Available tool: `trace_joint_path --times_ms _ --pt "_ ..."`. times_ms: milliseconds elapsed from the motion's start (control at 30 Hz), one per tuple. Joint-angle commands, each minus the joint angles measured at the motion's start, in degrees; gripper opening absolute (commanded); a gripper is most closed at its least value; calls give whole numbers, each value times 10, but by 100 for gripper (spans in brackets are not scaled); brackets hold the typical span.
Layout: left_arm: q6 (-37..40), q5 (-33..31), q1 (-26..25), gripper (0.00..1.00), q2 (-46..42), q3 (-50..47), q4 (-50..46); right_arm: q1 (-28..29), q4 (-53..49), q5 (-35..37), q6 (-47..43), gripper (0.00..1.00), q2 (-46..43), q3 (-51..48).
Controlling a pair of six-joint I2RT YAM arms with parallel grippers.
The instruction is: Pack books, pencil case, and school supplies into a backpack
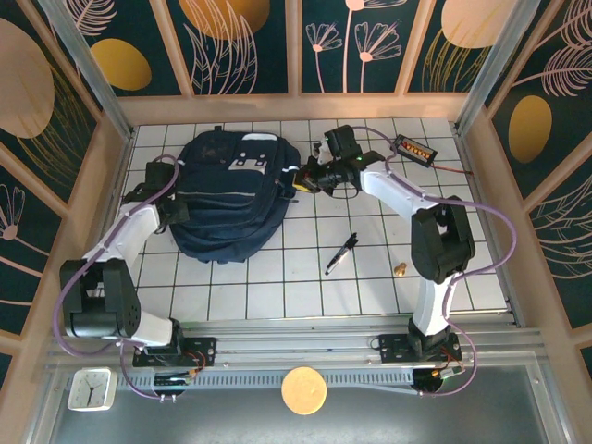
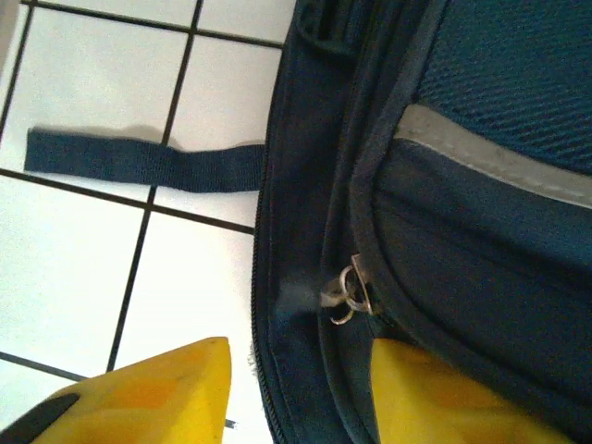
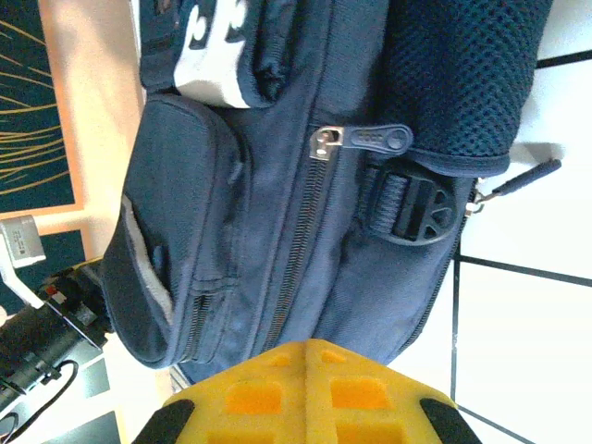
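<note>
Backpack (image 1: pixel 227 199) is navy woven fabric, with mesh pocket (image 3: pixel 462 83).

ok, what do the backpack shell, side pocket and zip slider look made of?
Backpack shell: matte woven fabric, likely nylon or polyester; weave shows. Side pocket: open-knit synthetic mesh, holes visible. Zip slider: bright metal by its shine, possibly plated.

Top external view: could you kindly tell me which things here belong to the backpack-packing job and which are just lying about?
For the job: backpack; pen.

Just lying about: black tray with orange pieces; small gold object; clock; round tan disc.
</note>
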Motion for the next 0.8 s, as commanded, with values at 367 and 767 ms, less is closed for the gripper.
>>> trace_joint_path --times_ms 367,767 --pt "16 111 -15 99 -112 41 -16 109 121 -53 113 60 21 -9" --pt "28 89 -22 99 -109 41 -13 128 74 -44 126 56 108 94"
